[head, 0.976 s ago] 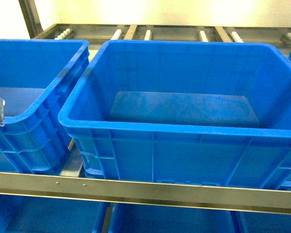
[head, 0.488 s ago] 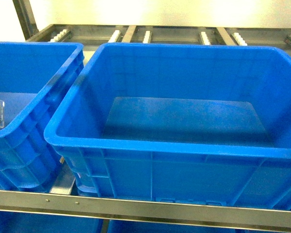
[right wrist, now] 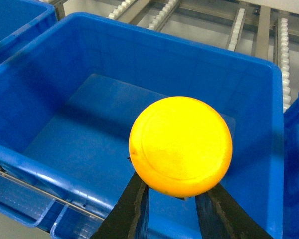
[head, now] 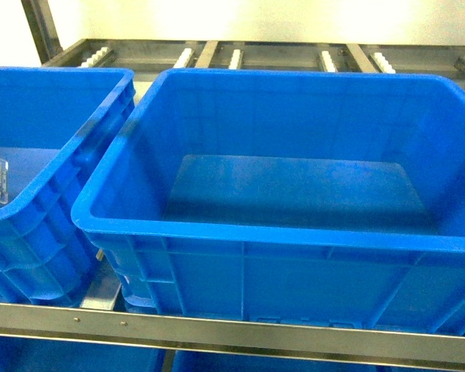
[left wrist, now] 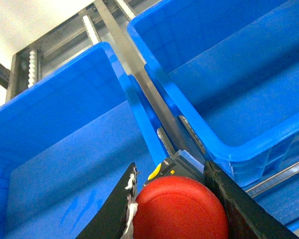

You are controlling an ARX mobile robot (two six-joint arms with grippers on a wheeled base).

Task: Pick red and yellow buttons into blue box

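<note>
Over blue box (right wrist: 50, 164), your R gripper (right wrist: 172, 199) clamps yellow button (right wrist: 181, 145); L gripper (left wrist: 172, 209) clamps red button (left wrist: 182, 209).

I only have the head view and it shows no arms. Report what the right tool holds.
Observer: The right tool grips the yellow button.
Operator: Say where it hangs.
Observer: Over the inside of the box, above its floor.
Operator: Now the left one.
Observer: The left tool grips the red button.
</note>
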